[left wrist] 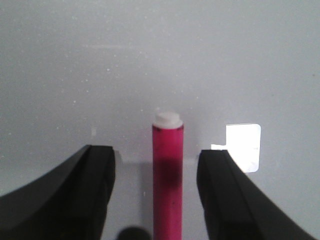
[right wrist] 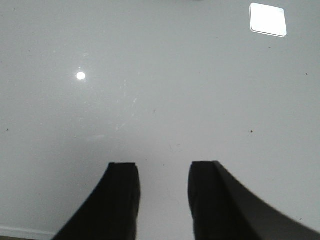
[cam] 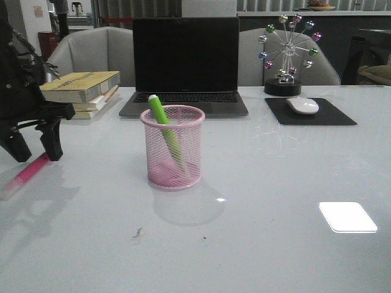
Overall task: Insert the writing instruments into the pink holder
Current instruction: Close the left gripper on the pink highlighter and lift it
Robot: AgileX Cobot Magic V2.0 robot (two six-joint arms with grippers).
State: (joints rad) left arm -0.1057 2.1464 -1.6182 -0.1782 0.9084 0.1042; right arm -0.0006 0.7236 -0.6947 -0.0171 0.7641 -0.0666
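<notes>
The left gripper (left wrist: 156,165) hangs partly open over the table (cam: 275,201), one finger on each side of the pink marker (left wrist: 167,185), which lies flat between them untouched. In the front view this gripper (cam: 36,146) sits at the table's left edge, with the pink marker (cam: 27,174) below it. The right gripper (right wrist: 164,190) is parted a little above bare tabletop, holding nothing. The green marker (cam: 164,125) stands tilted inside the pink holder (cam: 173,148) at the table's middle, before a laptop (cam: 186,64)
</notes>
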